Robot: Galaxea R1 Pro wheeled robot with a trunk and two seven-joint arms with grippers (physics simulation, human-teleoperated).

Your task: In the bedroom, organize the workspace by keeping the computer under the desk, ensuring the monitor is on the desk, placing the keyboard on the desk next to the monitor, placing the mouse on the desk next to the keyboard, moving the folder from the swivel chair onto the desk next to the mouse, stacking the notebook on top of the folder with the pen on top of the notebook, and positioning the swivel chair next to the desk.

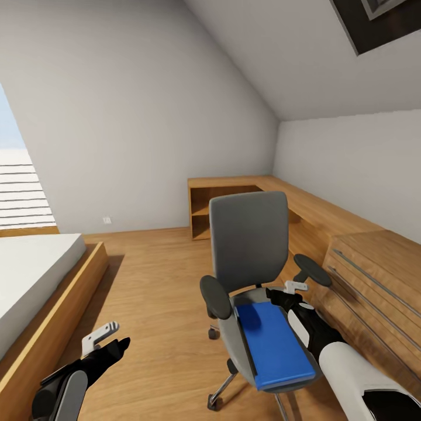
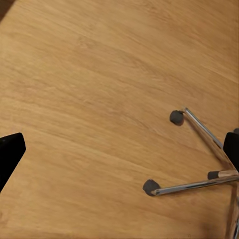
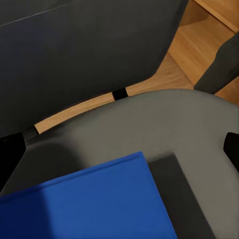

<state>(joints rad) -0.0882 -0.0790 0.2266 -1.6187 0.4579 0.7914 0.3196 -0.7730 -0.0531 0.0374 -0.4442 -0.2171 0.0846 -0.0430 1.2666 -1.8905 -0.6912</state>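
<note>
- The blue folder lies flat on the seat of the swivel chair, which stands on the wood floor beside the low wooden cabinets.
- The right end effector hovers over the back of the seat, just above the folder's far edge; its fingers are apart and hold nothing.
- The left end effector hangs low over the floor near the bed, fingers apart and empty.
- The left wrist view shows the chair's chrome spokes and castors.

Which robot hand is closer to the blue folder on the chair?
The right gripper. It hangs just above the blue folder, by its far edge. The left gripper is off over the floor, away from the swivel chair.
</note>
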